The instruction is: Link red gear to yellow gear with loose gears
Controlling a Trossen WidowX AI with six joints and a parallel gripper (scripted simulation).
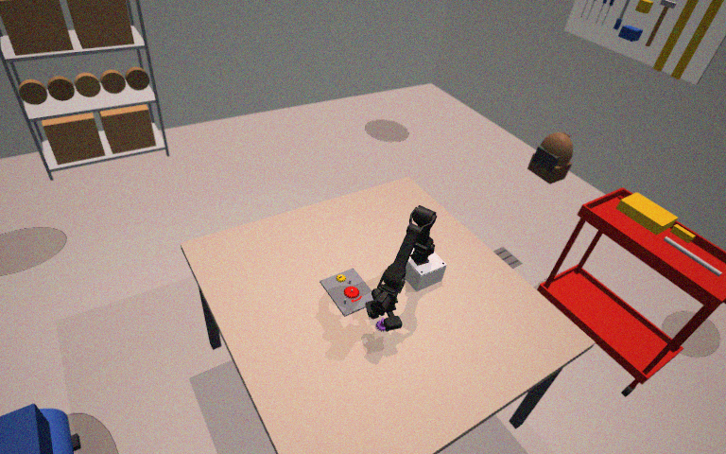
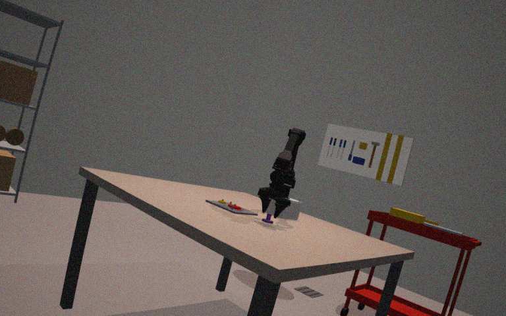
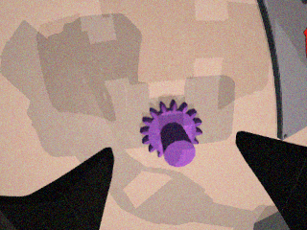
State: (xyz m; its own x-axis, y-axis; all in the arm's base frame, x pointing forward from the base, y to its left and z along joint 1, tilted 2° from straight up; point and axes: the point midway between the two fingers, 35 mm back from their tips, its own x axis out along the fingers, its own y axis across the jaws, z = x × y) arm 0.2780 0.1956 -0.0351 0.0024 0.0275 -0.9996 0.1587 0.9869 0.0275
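A purple gear (image 1: 380, 325) (image 2: 267, 221) (image 3: 155, 126) with an upright round handle stands on the table beside the grey board (image 1: 330, 287) (image 3: 295, 96). My gripper (image 1: 382, 318) (image 2: 269, 214) (image 3: 177, 146) is open and empty, pointing down over the gear, with one finger on each side of its handle. The fingertips are above the gear's toothed disc. On the board are the red gear (image 1: 351, 291) (image 2: 234, 206) and the smaller yellow gear (image 1: 338, 277) (image 2: 222, 201). One empty peg (image 1: 349, 281) shows near the yellow gear, another peg (image 1: 345, 302) near the red gear. The arm may hide part of the board.
The board's edge lies close to one finger in the wrist view. The arm's white base block (image 1: 426, 274) stands on the table (image 1: 440, 365) to the right of the board. A red cart (image 1: 648, 241) and a shelf (image 1: 96, 104) stand away from the table.
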